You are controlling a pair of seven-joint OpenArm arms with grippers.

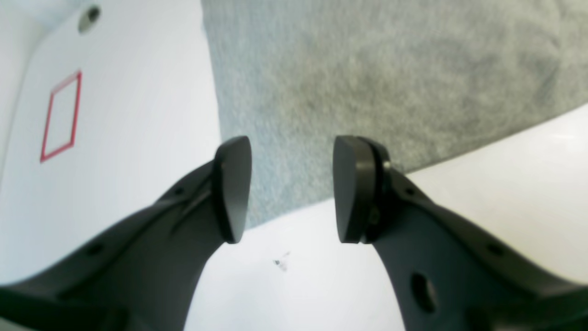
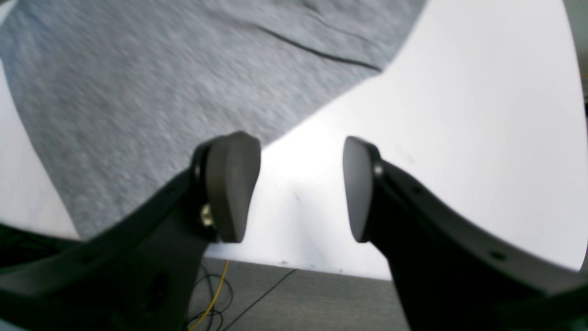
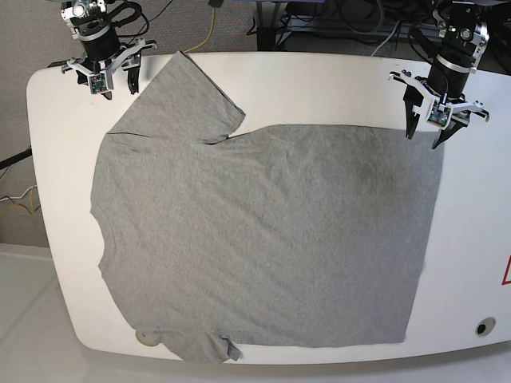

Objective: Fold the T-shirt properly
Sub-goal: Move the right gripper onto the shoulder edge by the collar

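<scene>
While the T-shirt [image 3: 263, 239] lies spread plain side up across most of the table [image 3: 335, 88], filling the middle of the base view with its neck end at the left, we have both arms waiting at the top of that frame and nothing in hand. The right gripper [image 3: 108, 78] hangs at the upper left, just beside the tip of the sleeve [image 3: 196, 104] that points toward the top edge; the left gripper [image 3: 431, 128] hangs at the upper right, over the hem corner. Both sets of jaws stand apart and empty, with cloth and bare table showing between them in the wrist views. We judge the step in hand to be the first grasp, so we should bring each gripper straight down onto its own edge, right on the sleeve or shoulder, left on the hem corner, and close only once one pad is under the cloth. Whether we would catch one layer or both is hard to tell from here, as the wrist views are blurred. We should lift both ends together and keep the edge taut, lest the fold come out skewed. The sleeve at the bottom of the frame [image 3: 204, 347] hangs near the table's rim and may drag.
</scene>
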